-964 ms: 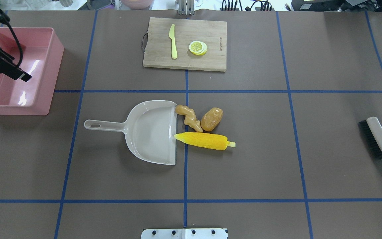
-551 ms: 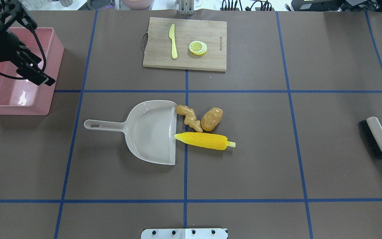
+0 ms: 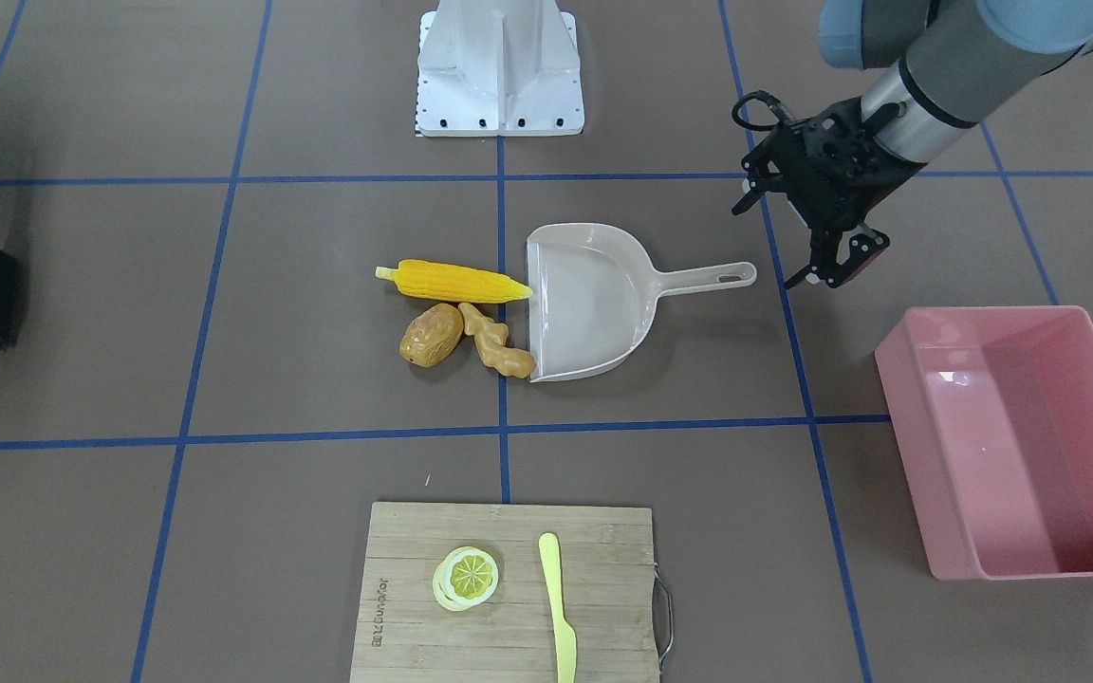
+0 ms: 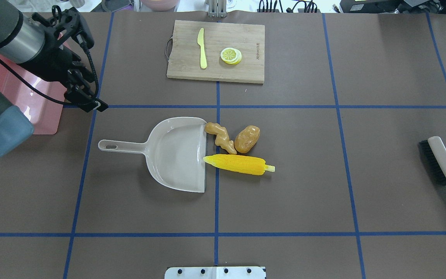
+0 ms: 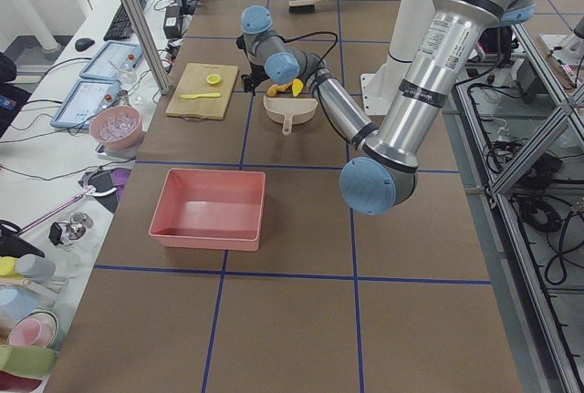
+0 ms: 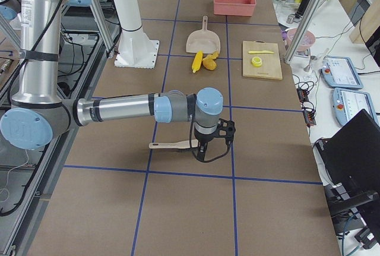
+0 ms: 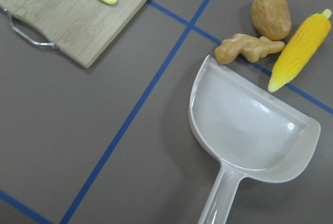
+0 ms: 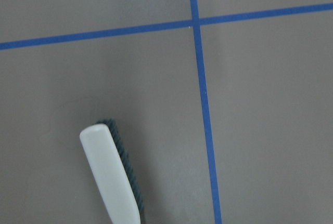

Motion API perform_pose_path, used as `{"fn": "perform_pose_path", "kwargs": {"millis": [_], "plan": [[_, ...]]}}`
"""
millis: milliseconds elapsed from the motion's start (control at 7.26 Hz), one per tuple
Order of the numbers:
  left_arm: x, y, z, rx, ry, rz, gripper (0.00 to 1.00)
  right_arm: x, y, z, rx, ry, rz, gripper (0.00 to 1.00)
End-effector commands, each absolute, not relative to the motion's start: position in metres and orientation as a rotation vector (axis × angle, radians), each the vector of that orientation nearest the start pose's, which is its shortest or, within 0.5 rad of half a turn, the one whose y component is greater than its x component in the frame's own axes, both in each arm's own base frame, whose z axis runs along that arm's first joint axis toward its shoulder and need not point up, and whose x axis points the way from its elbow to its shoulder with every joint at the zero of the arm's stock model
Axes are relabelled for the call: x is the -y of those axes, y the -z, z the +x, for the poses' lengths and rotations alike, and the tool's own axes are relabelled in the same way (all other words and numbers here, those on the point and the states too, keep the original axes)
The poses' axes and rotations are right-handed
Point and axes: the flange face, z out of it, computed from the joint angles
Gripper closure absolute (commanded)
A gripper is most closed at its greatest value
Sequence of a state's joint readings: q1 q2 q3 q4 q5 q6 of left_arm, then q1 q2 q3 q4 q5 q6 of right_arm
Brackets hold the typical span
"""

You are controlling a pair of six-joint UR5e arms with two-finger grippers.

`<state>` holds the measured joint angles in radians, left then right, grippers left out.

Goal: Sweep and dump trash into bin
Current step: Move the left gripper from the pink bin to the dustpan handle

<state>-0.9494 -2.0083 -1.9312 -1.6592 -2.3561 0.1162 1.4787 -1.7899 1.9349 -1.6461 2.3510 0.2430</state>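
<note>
The yellow corn cob (image 4: 238, 164), brown potato (image 4: 247, 138) and tan ginger root (image 4: 220, 137) lie on the table at the open mouth of the beige dustpan (image 4: 176, 155). The dustpan's handle points toward the pink bin (image 4: 47, 112), which is partly hidden under my left arm. My left gripper (image 4: 91, 102) is open and empty. It hangs in the air between the bin and the dustpan handle, as the front view (image 3: 831, 270) also shows. My right gripper (image 6: 206, 151) shows only in the right side view, over the brush (image 6: 172, 145). It is open and empty.
The brush (image 4: 439, 159) lies at the table's right edge. A wooden cutting board (image 4: 215, 50) with a pale yellow knife (image 4: 202, 48) and a lemon slice (image 4: 231, 55) sits at the far middle. The bin (image 3: 917, 474) is empty inside.
My left arm has swung from over the bin to the right and nearer, toward the dustpan handle. The trash, dustpan and brush have not moved.
</note>
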Motion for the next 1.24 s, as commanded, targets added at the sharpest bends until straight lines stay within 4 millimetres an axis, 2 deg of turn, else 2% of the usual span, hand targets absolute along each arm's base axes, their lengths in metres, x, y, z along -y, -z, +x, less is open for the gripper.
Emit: {"fn": "perform_pose_path", "kwargs": {"millis": [0, 138, 275, 413, 551, 688, 826, 964, 1101], "plan": [[0.49, -0.219, 0.287, -0.921, -1.141, 0.765, 0.01, 0.347, -0.575, 0.018, 0.805, -0.083, -0.086, 0.0], [0.49, -0.229, 0.291, -0.93, -1.138, 0.736, 0.01, 0.329, -0.585, 0.005, 0.807, -0.04, -0.083, 0.0], [0.489, -0.23, 0.292, -0.926, -1.141, 0.738, 0.01, 0.317, -0.595, -0.01, 0.801, 0.001, -0.114, 0.0], [0.486, -0.229, 0.289, -0.923, -1.149, 0.75, 0.01, 0.312, -0.598, -0.036, 0.796, 0.12, -0.094, 0.0], [0.482, -0.25, 0.289, -0.919, -1.179, 0.766, 0.01, 0.304, -0.605, -0.04, 0.8, 0.111, -0.118, 0.0], [0.478, -0.283, 0.287, -0.91, -1.233, 0.843, 0.01, 0.303, -0.607, -0.044, 0.802, 0.13, -0.112, 0.0], [0.474, -0.304, 0.284, -0.917, -1.235, 0.882, 0.02, 0.302, -0.621, -0.049, 0.804, 0.154, -0.106, 0.0], [0.469, -0.314, 0.283, -0.921, -1.243, 0.903, 0.02, 0.296, -0.641, -0.059, 0.813, 0.201, -0.076, 0.0], [0.455, -0.339, 0.3, -0.949, -1.287, 0.945, 0.02, 0.292, -0.655, -0.067, 0.819, 0.192, -0.081, 0.0]]}}
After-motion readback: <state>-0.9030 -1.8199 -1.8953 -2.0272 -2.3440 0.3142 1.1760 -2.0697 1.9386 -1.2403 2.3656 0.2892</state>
